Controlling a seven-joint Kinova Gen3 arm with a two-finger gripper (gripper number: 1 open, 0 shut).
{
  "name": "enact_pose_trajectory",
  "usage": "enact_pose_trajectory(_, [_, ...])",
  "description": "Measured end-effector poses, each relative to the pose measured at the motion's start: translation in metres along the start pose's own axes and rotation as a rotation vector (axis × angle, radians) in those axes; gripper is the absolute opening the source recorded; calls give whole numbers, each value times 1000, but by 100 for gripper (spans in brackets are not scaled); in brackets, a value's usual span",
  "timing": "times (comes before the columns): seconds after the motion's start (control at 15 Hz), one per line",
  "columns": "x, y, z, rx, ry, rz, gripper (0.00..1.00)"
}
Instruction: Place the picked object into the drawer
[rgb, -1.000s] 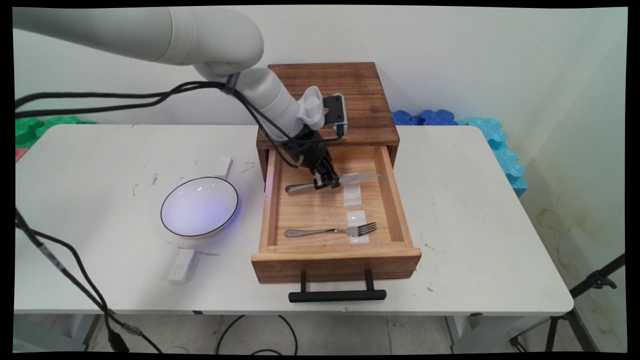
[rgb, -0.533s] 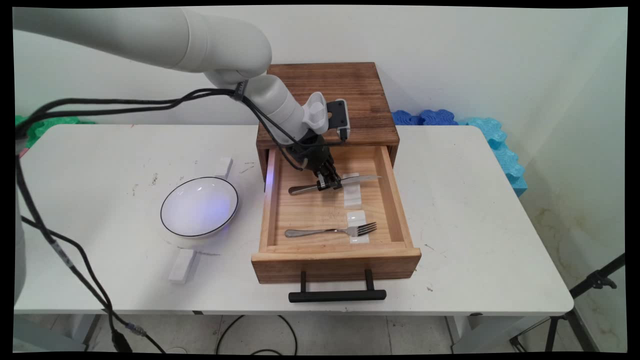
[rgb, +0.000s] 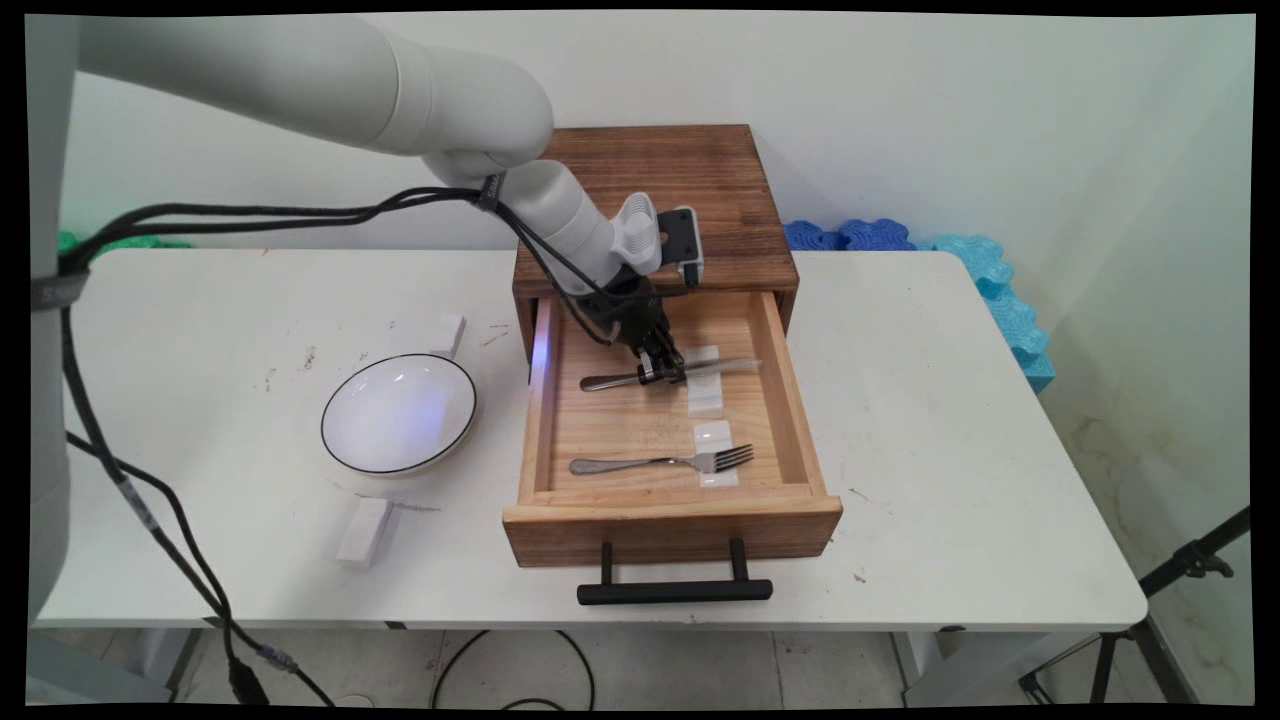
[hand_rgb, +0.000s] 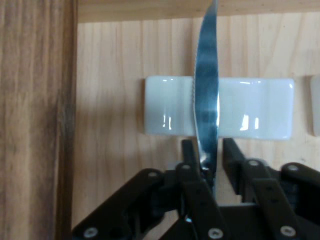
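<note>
White surface (rgb: 900, 400) carries a white bowl (rgb: 398, 412) with a dark rim, left of the open wooden drawer (rgb: 672, 515). Two small white blocks (rgb: 364, 530) lie near the bowl, one behind it and one in front. Blue foam pieces (rgb: 960, 262) sit along the wall at the far right.

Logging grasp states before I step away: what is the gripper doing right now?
Gripper: shut on the knife, holding it over the white rest in the open drawer.
</note>
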Motion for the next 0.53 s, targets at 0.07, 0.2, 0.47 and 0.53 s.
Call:
enact_pose_trajectory(0.07, [0,0,1,0,0,0,100])
enact_pose_trajectory(0.2, [0,-1,2,0,1,-1,100])
enact_pose_trajectory(0.47, [-1,-1,4,0,2,-1,100])
enact_pose_trajectory(0.53, [0,-1,5,0,2,0,100])
